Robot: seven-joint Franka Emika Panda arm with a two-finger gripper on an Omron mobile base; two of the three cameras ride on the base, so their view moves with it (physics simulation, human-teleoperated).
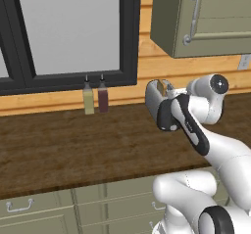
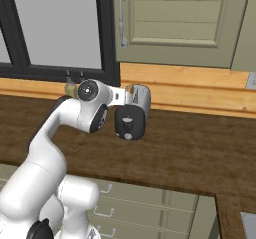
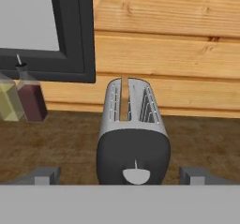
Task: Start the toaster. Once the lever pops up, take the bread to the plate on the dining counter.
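Standing on the brown wood-grain counter (image 3: 56,143), the small rounded silver-grey toaster (image 3: 132,134) shows its dark end panel with a round knob toward the camera in the hand view. Its two top slots run away toward the pale wooden plank wall (image 3: 164,54), and a thin tan slice of bread (image 3: 124,103) stands upright in the left slot, its top edge rising just above the toaster's body. The two-finger gripper (image 3: 123,175) hangs in front of that dark panel, released and spread wide, with one dark fingertip (image 3: 42,175) low on the left and the other low on the right, the toaster between them but apart from both.

From the left base view, the toaster (image 1: 162,105) sits behind the white arm's wrist, near the back of the counter (image 1: 73,145). Two slim bottles stand just beside each other against the wall below the dark-framed window (image 1: 68,32): a yellow-green bottle (image 1: 88,100) and a dark red bottle (image 1: 103,97). A grey-green wall cabinet (image 1: 206,17) hangs above the toaster. In the right base view the toaster's (image 2: 132,112) dark panel faces the camera, just beside the wrist.
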